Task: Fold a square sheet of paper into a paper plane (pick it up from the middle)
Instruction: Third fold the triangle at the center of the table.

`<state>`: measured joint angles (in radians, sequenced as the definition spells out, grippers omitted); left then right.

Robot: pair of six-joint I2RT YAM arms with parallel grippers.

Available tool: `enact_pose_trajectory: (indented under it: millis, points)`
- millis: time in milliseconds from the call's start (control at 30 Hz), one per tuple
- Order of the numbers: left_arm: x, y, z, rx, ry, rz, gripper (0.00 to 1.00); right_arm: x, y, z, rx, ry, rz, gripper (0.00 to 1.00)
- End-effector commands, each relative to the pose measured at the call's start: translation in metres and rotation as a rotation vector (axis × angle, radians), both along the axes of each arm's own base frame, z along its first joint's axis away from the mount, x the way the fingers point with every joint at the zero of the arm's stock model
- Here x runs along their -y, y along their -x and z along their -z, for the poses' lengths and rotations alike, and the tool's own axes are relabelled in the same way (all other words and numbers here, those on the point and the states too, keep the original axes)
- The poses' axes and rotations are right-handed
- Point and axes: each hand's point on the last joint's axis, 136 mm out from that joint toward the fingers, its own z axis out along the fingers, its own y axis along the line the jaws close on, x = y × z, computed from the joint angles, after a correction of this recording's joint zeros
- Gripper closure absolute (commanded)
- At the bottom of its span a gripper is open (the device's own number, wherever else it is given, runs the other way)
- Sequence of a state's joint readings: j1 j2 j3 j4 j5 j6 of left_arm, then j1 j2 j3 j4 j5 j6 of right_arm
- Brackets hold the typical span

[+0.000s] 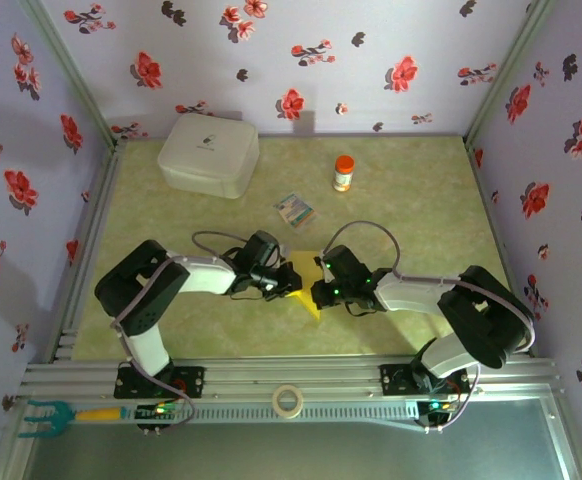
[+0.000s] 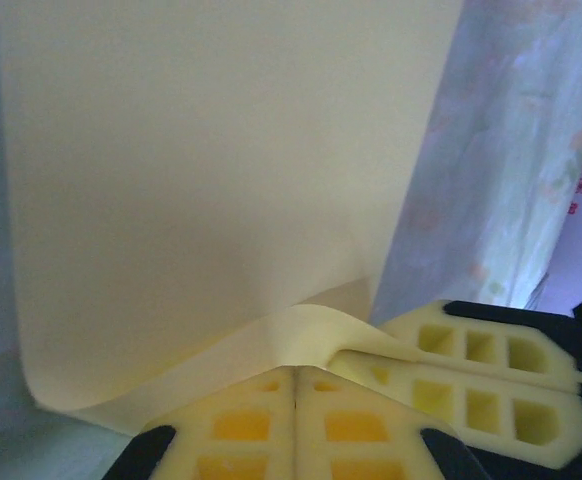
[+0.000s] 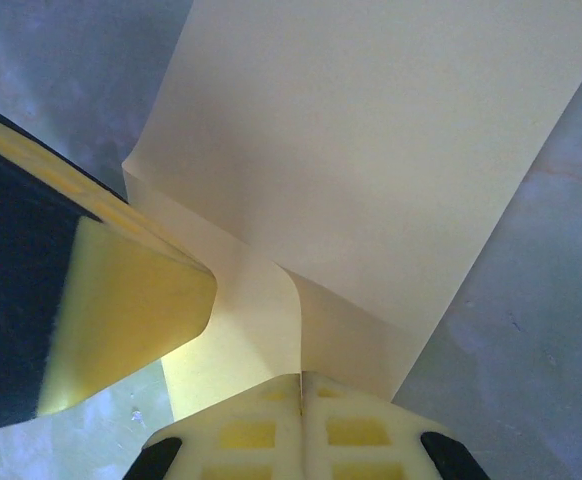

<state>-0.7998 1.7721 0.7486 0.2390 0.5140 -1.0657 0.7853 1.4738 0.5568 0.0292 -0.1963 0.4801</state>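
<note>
Both arms meet at the centre of the table, where the left gripper and right gripper each clamp tight on the yellow paper, fingertips close together. The paper curls into a soft fold where the closed jaws pinch it. A printed packet lies just beyond the paper at 12 o'clock. A white box sits at 11 o'clock and an orange-capped bottle at 1 o'clock.
</note>
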Motion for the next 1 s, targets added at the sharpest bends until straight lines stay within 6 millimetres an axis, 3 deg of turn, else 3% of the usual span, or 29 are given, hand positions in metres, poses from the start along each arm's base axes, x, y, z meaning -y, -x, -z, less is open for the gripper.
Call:
enact_pose_trajectory:
  millis: [0,200,267,400,533,600,700,833,967]
  points:
    - [-0.012,0.011,0.023,-0.019,-0.083,0.026,1.00,0.007,0.002,0.007,-0.030,0.029,0.009,0.98]
    - [-0.013,0.011,0.033,-0.032,-0.110,0.036,1.00,0.003,0.002,0.002,-0.037,0.010,0.013,0.92]
    - [-0.014,0.011,0.033,-0.032,-0.112,0.033,1.00,0.001,0.001,-0.005,-0.036,0.002,0.017,0.85]
    - [-0.015,0.011,0.033,-0.031,-0.116,0.032,1.00,0.008,-0.007,-0.029,-0.023,-0.024,0.087,0.58]
    - [-0.014,0.011,0.033,-0.030,-0.115,0.034,1.00,0.017,-0.010,-0.054,-0.045,-0.113,0.194,0.41]
    - [-0.015,0.010,0.033,-0.028,-0.116,0.031,1.00,0.010,-0.004,-0.063,-0.081,-0.183,0.184,0.46]
    - [-0.014,0.010,0.033,-0.027,-0.114,0.030,1.00,-0.011,0.010,-0.069,-0.190,-0.306,0.139,0.62]
    - [-0.014,0.010,0.034,-0.031,-0.114,0.028,1.00,-0.021,0.027,-0.054,-0.289,-0.300,0.101,0.87]
    - [-0.014,0.011,0.035,-0.034,-0.113,0.030,1.00,-0.029,0.035,-0.044,-0.323,-0.266,0.070,0.95]
